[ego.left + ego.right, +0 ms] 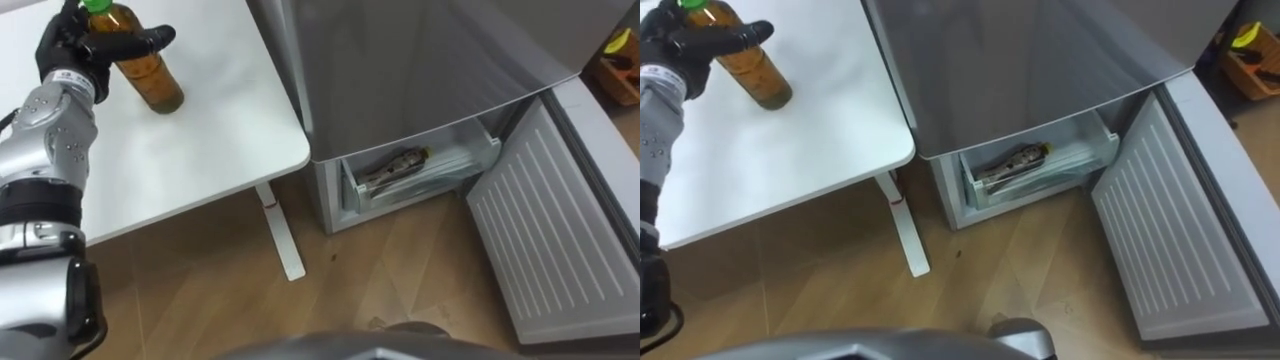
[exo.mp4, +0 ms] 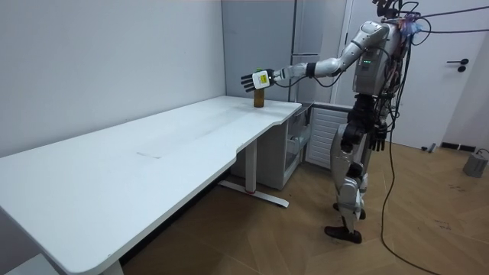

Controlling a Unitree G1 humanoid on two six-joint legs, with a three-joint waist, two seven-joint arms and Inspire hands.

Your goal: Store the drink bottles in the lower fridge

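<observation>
Amber drink bottle (image 1: 150, 75), smooth, round-bodied and seemingly plastic, with a green screw cap (image 1: 97, 4). It stood upright on the matte white tabletop (image 1: 200, 150), near the table corner closest to the tall grey metal-faced fridge (image 1: 420, 70). The black-fingered left hand (image 1: 70, 45) was spread wide at the bottle's shoulder, with the thumb straight across its front and not visibly closed. The right hand (image 2: 380, 136) hung low beside the body, before the fridge; its fingers could not be read. The fridge's lower door (image 1: 560, 230), ribbed white inside, stood swung open. A second brownish, bottle-like item (image 1: 395, 168) lay on its side in the translucent drawer (image 1: 470, 160) within.

Likely risks: a high, loose hold on so slick a cylinder could tip it or let it slip. The table corner beside the fridge could catch it in transit. The lying item took up some drawer room.
</observation>
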